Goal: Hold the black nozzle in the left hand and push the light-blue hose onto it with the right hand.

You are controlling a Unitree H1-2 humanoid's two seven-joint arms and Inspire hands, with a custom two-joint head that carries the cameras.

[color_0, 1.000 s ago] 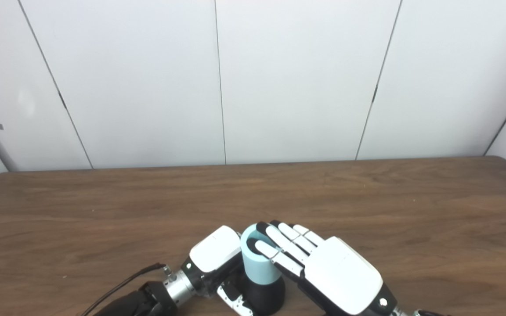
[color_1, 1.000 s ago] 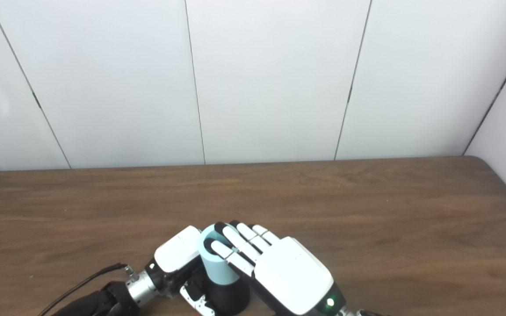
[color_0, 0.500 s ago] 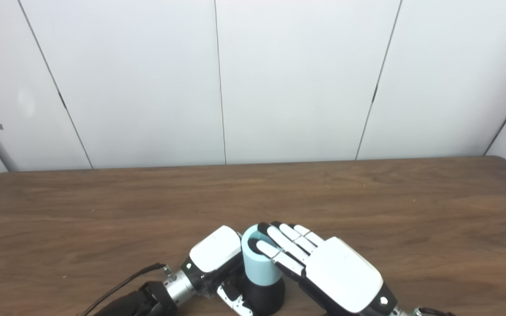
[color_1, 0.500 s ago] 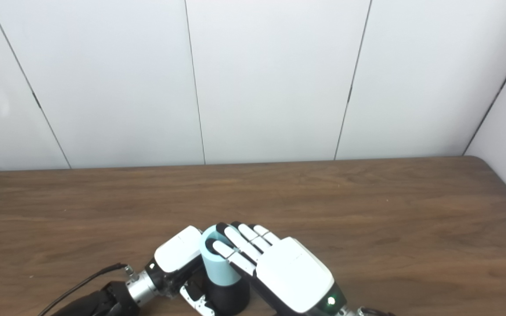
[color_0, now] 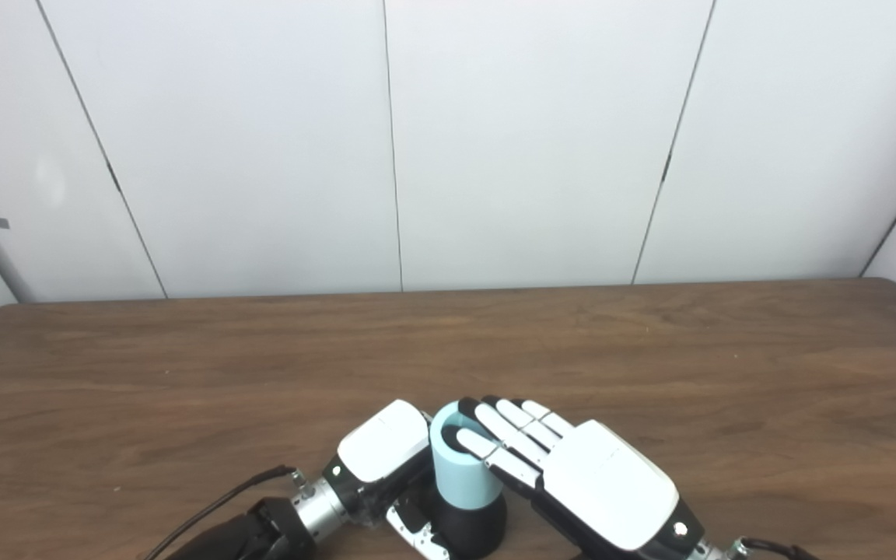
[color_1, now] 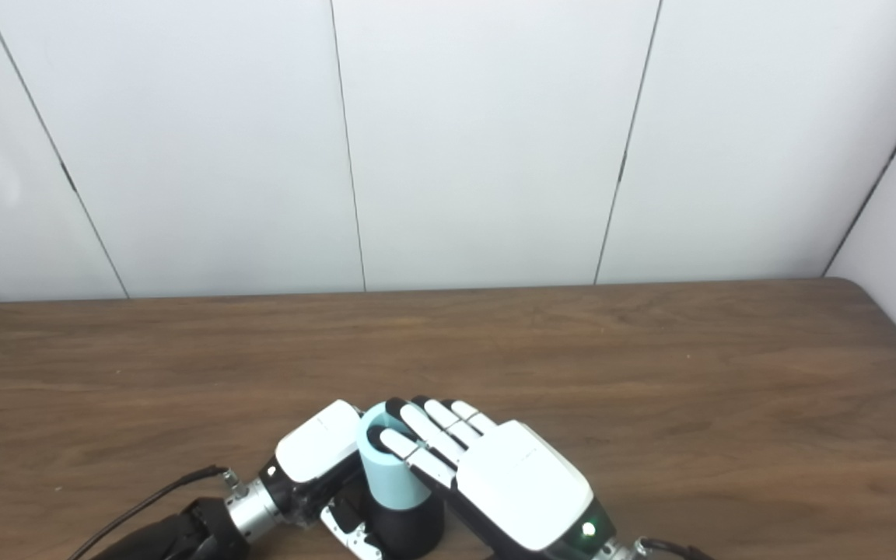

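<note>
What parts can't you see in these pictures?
- Black nozzle: its bottom is cut off by the lower edge in both views.
- Left hand: its grip is hidden behind the light-blue hose.
- Right hand: its palm and thumb are hidden under its own back.
- How far the hose sits on the nozzle: hidden inside.

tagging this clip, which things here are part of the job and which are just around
Part of the job:
- light-blue hose, upright on the nozzle
- black nozzle, under the hose
- left hand, at the nozzle
- right hand, fingers flat on the hose top

Just around:
- wooden table
- white wall panels
- black cable by the left arm
</note>
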